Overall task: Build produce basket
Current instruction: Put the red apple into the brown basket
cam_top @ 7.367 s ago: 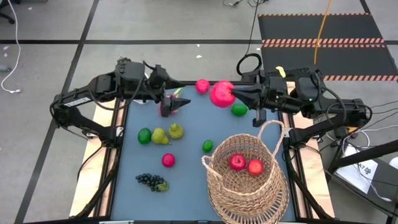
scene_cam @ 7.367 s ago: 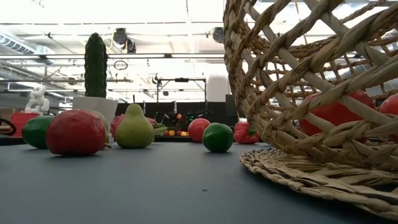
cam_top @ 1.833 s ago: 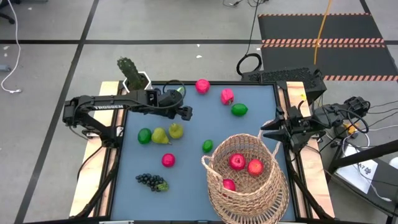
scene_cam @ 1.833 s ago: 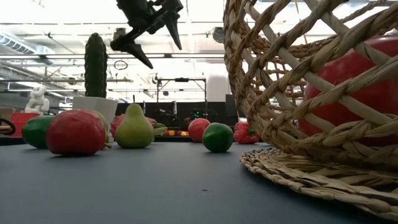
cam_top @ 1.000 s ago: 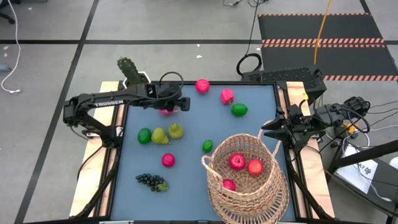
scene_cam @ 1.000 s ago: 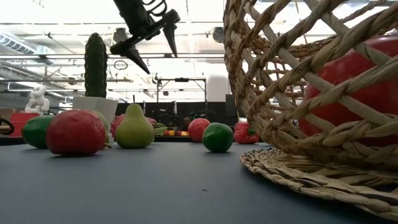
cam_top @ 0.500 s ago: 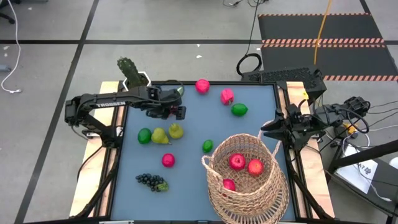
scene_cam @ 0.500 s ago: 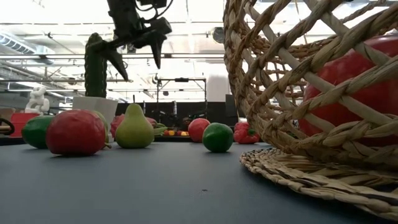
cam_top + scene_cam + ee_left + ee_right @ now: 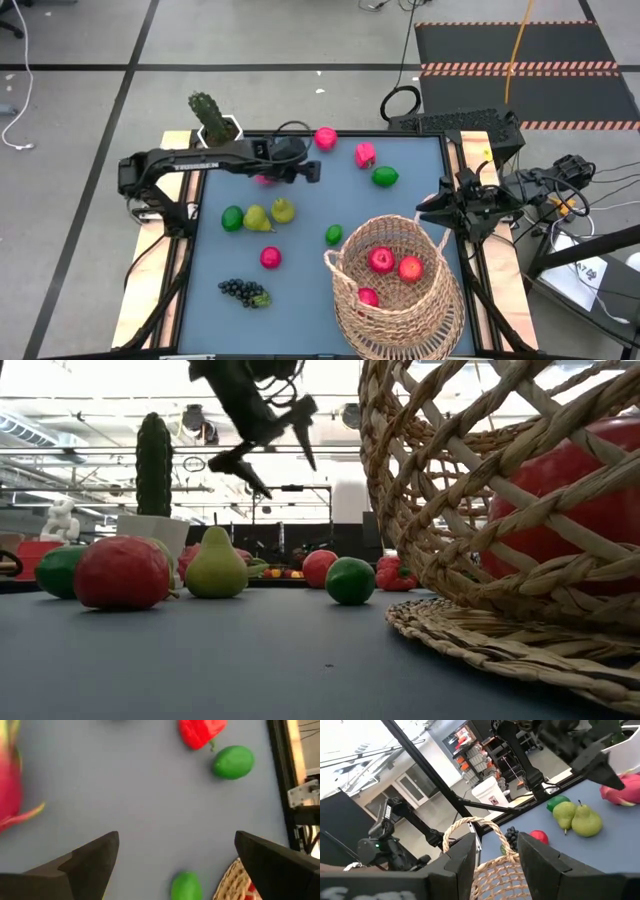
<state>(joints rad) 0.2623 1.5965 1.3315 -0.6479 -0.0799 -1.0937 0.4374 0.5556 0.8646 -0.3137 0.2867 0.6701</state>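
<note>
The left gripper (image 9: 312,171) hangs with jaws wide apart above the tabletop (image 9: 300,260) beside a pink dragon fruit (image 9: 265,179), the basket (image 9: 397,290) holds 3 red apples, and the right gripper (image 9: 425,209), jaws partly apart and empty, waits by the handle.

The basket (image 9: 400,290) is rough woven wicker, tan and matt. The fruits (image 9: 122,572) look like smooth plastic with a slight sheen. The table (image 9: 310,250) top is matt blue-grey, edged in pale wood.
</note>
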